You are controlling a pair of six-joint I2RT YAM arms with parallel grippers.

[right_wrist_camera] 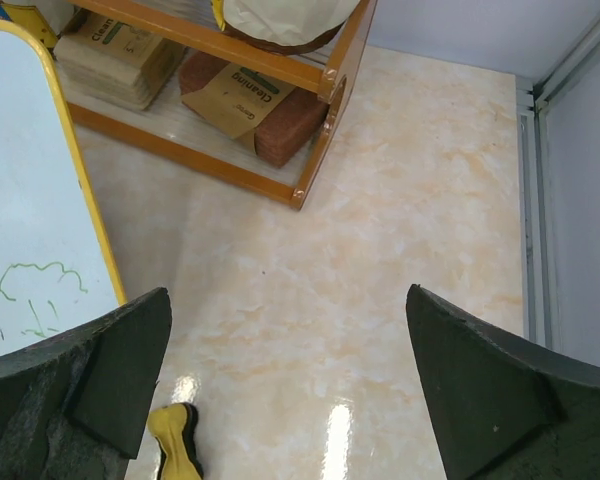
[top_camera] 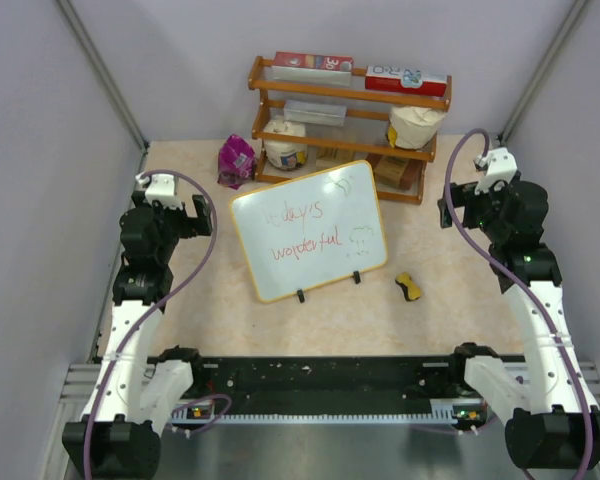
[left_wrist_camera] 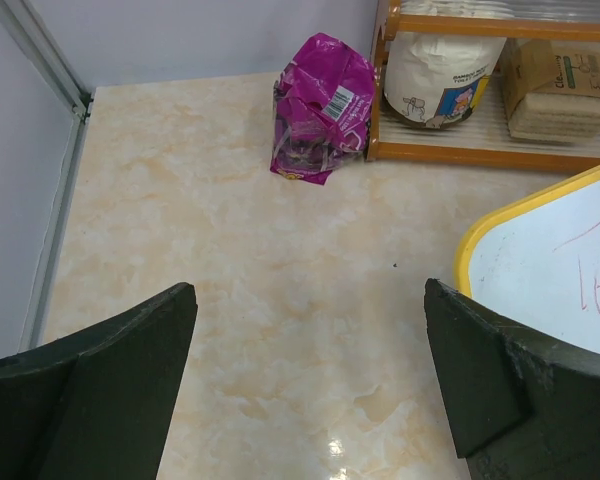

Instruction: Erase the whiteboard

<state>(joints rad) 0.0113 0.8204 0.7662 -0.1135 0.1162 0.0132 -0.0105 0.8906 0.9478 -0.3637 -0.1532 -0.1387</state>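
Red whiteboard [left_wrist_camera: 540,250] lettering [left_wrist_camera: 586,283] shows in left wrist view, green scribble [right_wrist_camera: 38,290] in right.

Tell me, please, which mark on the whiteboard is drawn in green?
The small cloud-like doodle near the right edge of the whiteboard; the legible handwriting beside it is red.

Yellow-framed white whiteboard [top_camera: 325,190], red and green writing [top_camera: 305,249]; magenta bag [top_camera: 236,160]; marbled beige table [top_camera: 450,305].

Bright, even light from overhead here, shadows soft and faint, small white glints on the glossy tabletop [left_wrist_camera: 280,300] low in both wrist views, and the writing on the whiteboard [top_camera: 308,232] looks fuzzy from above.
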